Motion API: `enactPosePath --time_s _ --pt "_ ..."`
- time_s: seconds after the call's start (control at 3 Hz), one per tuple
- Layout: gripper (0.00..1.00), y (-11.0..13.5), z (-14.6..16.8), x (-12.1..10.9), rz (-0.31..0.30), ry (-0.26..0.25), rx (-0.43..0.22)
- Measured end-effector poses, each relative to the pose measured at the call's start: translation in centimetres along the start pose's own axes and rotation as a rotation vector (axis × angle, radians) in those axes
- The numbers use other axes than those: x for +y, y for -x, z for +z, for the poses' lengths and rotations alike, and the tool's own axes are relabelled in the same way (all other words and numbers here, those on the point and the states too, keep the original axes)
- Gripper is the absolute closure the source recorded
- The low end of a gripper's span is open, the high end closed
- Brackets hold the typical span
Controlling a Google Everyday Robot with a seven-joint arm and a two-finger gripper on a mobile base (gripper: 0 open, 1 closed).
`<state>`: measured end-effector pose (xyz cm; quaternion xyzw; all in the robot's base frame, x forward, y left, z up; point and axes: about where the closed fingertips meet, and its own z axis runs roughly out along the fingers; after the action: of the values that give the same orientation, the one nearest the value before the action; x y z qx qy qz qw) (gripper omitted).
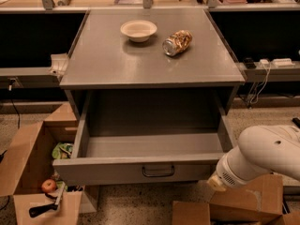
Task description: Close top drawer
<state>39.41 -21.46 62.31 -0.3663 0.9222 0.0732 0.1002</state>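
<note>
The top drawer (140, 170) is a wide grey metal drawer pulled fully out of the grey cabinet (150, 62). Its deep box is empty inside. Its flat front panel carries a small dark wire handle (158, 171) at the centre. My white arm (262, 158) comes in from the lower right, its end just below the drawer's front near its right corner. The gripper itself is visible at the tip of the arm.
A cream bowl (138, 30) and a crushed can (177, 42) lie on the cabinet top. An open cardboard box (35, 182) with an apple and tools sits on the floor at left, touching the drawer. More cardboard boxes (225, 207) lie at lower right. Cables hang at right.
</note>
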Motion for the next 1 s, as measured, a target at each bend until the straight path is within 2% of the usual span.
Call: enactPosePath --time_s 0.33,0.67,1.0 --pt "1.00 0.9 1.4 -1.1 0.034 -0.020 -0.030" --pt "1.00 3.6 3.1 -3.7 0.079 -0.043 -0.106" --pt "1.00 3.6 3.1 -3.7 0.078 -0.043 -0.106"
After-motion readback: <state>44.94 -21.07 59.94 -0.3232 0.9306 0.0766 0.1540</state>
